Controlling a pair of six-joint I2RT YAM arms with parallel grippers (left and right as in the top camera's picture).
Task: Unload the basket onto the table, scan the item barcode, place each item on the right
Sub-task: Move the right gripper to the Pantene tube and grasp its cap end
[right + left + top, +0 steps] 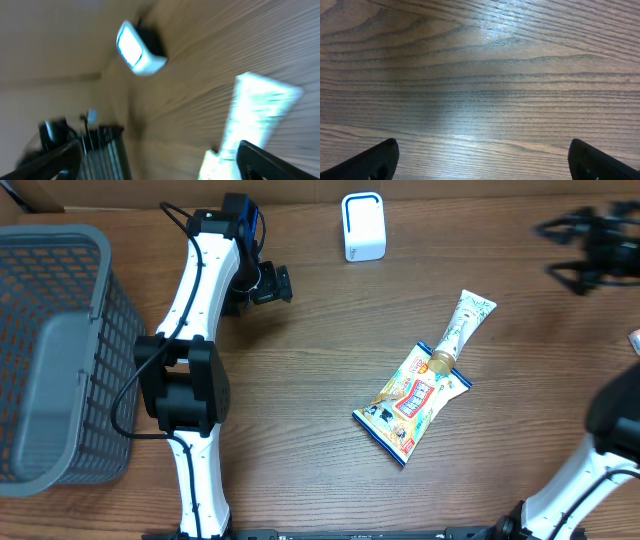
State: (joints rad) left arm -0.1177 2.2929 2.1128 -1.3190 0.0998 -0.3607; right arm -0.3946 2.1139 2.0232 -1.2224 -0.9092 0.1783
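Note:
A white tube (466,323) lies on the wooden table, its cap end resting on a yellow snack packet (410,402). The white barcode scanner (363,226) stands at the back, about in the middle. My right gripper (585,248) hovers at the far right back, blurred, open and empty. Its wrist view shows the scanner (137,47), the tube (255,112) and the packet's edge (212,167) ahead of the spread fingers (270,160). My left gripper (268,284) is at the back left, open over bare wood (482,162).
A grey mesh basket (60,350) fills the left side of the table and shows blurred in the right wrist view (102,150). A small pink thing (635,340) peeks in at the right edge.

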